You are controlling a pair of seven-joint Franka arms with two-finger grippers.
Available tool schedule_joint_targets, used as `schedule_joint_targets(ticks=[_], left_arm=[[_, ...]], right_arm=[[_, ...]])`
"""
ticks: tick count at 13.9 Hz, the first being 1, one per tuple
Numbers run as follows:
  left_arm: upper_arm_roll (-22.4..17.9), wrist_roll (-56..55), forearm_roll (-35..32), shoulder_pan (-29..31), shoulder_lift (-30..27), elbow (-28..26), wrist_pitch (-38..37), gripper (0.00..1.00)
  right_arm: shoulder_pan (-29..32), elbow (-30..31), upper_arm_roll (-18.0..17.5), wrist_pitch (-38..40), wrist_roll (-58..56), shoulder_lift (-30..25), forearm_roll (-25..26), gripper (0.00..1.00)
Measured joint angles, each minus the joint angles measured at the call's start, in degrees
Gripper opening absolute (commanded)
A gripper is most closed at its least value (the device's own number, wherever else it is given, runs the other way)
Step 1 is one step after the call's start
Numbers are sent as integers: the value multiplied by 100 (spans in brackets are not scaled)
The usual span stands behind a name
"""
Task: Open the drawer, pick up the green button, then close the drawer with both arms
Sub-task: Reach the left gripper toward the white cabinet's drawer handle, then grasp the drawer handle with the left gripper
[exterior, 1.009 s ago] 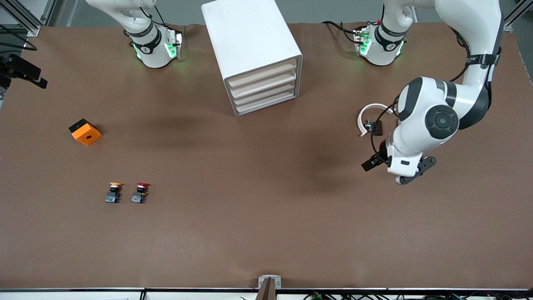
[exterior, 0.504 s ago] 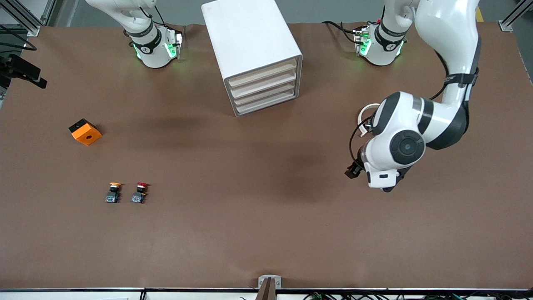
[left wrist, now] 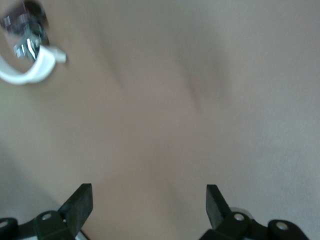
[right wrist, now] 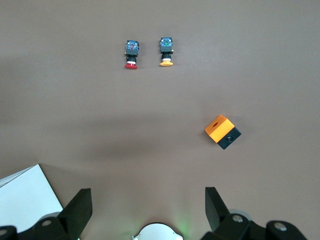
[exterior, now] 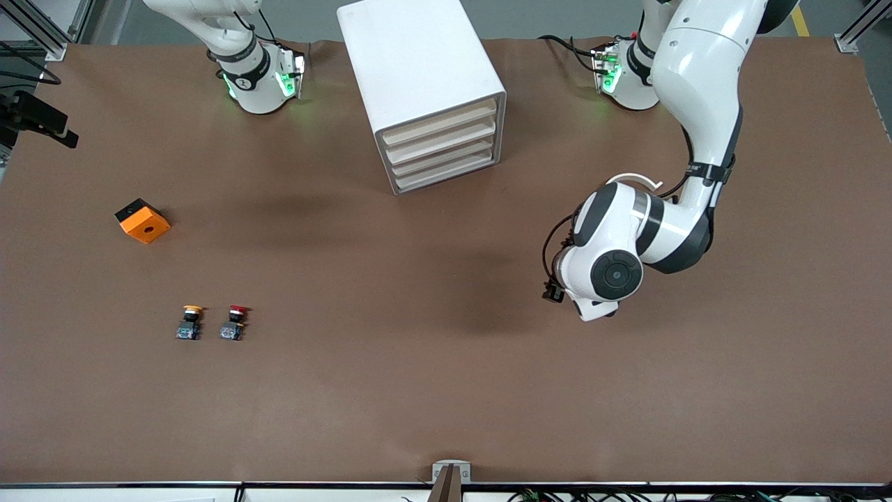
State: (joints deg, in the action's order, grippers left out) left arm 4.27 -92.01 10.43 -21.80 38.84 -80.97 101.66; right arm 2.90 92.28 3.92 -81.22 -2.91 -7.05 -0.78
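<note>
The white cabinet stands near the robots' bases with its four cream drawer fronts all pushed in. The button with the green cap is hidden. My left arm's wrist hangs over bare brown table, toward the left arm's end from the cabinet's front. In the left wrist view the left gripper is open with only table between its fingers. High above its own base, the right gripper is also open and holds nothing. A corner of the cabinet shows in that view.
A yellow-capped button and a red-capped button stand side by side toward the right arm's end. Farther from the front camera lies an orange block. A white curved hook shows by the left wrist.
The left arm has swung its hand over the table toward the right arm's end, closer to the cabinet's front. The right arm, the drawers and the buttons have not moved.
</note>
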Motion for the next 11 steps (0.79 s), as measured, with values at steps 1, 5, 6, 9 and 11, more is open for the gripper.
schedule_joint_targets(ticks=[1, 5, 6, 9, 11], left_arm=[[0, -165, 240, 1, 46, 23, -12, 100], [1, -683, 1156, -2, 208, 78, -223, 100], [1, -757, 1342, -2, 282, 110, -312, 100], [1, -1237, 1780, 0, 542, 187, -530, 100], [0, -1583, 2166, -1, 707, 207, -959, 100]], right_arm=[[0, 0, 1, 0, 0, 0, 0, 100], [0, 0, 13, 0, 1, 0, 0, 100], [0, -1, 14, 0, 1, 0, 0, 100], [0, -1, 14, -1, 1, 0, 0, 100], [0, -1, 14, -8, 1, 0, 0, 100]])
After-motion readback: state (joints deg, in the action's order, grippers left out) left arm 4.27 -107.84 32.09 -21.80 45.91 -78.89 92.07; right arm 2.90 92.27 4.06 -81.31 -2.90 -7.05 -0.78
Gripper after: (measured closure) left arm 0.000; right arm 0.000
